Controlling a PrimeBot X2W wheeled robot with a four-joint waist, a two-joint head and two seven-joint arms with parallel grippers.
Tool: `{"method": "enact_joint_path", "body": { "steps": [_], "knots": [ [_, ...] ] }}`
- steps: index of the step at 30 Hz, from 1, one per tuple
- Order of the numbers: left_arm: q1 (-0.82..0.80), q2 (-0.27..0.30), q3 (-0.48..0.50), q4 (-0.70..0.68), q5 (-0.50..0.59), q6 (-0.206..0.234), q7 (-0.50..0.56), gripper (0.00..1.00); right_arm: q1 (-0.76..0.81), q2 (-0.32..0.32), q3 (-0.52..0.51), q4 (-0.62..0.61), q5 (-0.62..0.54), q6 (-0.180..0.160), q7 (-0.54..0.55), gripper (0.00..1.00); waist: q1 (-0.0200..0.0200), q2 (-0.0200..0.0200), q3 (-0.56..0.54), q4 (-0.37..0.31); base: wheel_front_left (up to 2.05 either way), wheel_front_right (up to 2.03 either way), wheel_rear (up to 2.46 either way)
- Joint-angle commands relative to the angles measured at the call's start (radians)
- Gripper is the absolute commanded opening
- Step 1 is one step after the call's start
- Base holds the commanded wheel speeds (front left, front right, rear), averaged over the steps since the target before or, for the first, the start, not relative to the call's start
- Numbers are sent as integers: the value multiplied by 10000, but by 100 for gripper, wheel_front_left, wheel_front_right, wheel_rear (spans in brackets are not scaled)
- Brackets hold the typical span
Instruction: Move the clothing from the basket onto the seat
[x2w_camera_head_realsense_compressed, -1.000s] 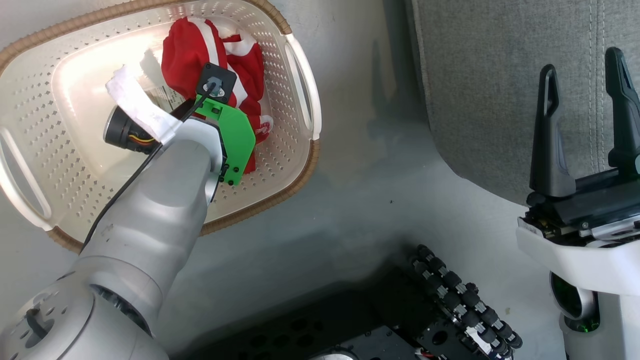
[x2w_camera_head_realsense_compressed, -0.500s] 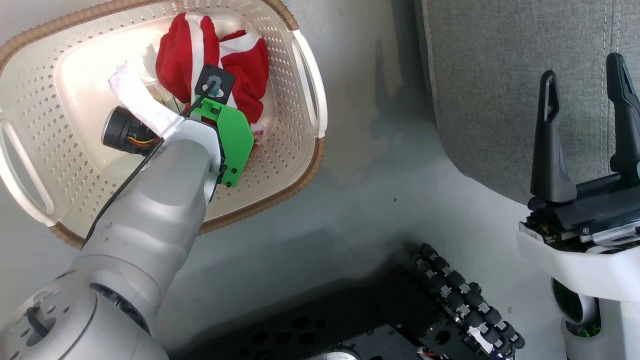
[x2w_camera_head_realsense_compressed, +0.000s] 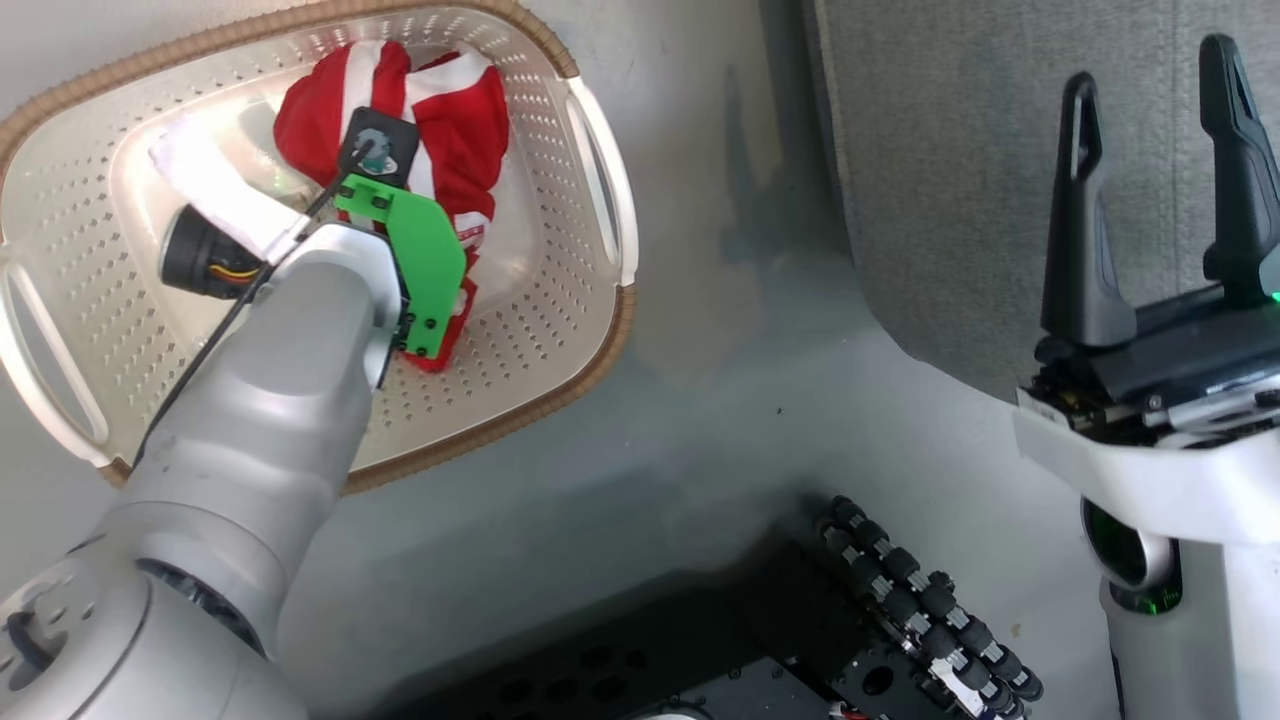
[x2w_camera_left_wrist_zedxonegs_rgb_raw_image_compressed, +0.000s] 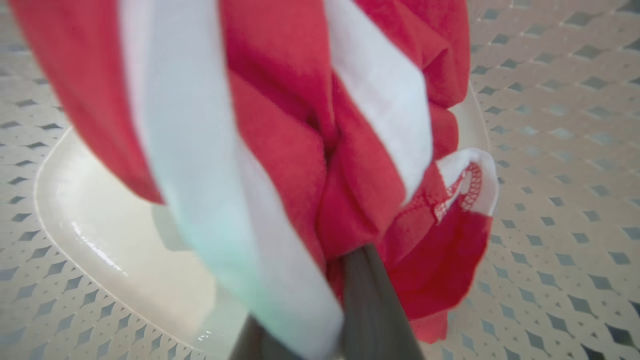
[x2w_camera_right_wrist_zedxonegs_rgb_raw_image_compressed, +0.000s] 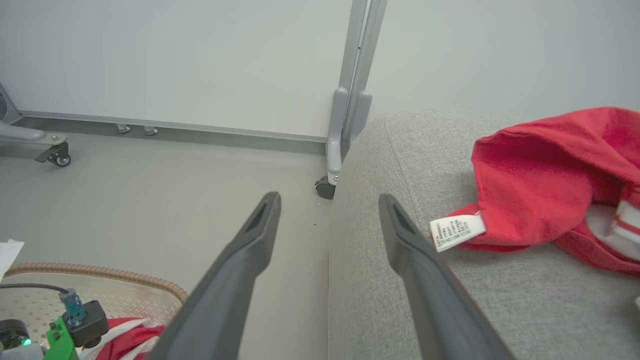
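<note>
The grey seat (x2w_camera_head_realsense_compressed: 950, 150) lies beside the right fingers (x2w_camera_head_realsense_compressed: 1085, 250), spread and empty; the basket (x2w_camera_head_realsense_compressed: 560, 300) surrounds the left fingers (x2w_camera_left_wrist_zedxonegs_rgb_raw_image_compressed: 370, 305), pinching a red striped garment (x2w_camera_left_wrist_zedxonegs_rgb_raw_image_compressed: 280, 165); a second garment (x2w_camera_right_wrist_zedxonegs_rgb_raw_image_compressed: 540, 185) lies on the seat near the right fingers.

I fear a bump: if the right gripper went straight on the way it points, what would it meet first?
Probably the rounded edge of the grey seat, which lies right ahead of the right gripper; past it stands a wheeled frame. Depth is unclear.
</note>
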Motion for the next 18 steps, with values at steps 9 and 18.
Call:
{"method": "enact_joint_path", "body": {
  "steps": [9,18],
  "knots": [
    [295,228,307,2,-464,-111,-413,0,-1028,197,-16,682,291,-18,-28,100,0,0,-900,-273,0,0,0],
    [1184,19,351,0,-714,-640,-1090,0,-1014,98,-270,1164,578,-18,-30,100,0,0,-2848,297,0,0,0]
  ]
}}
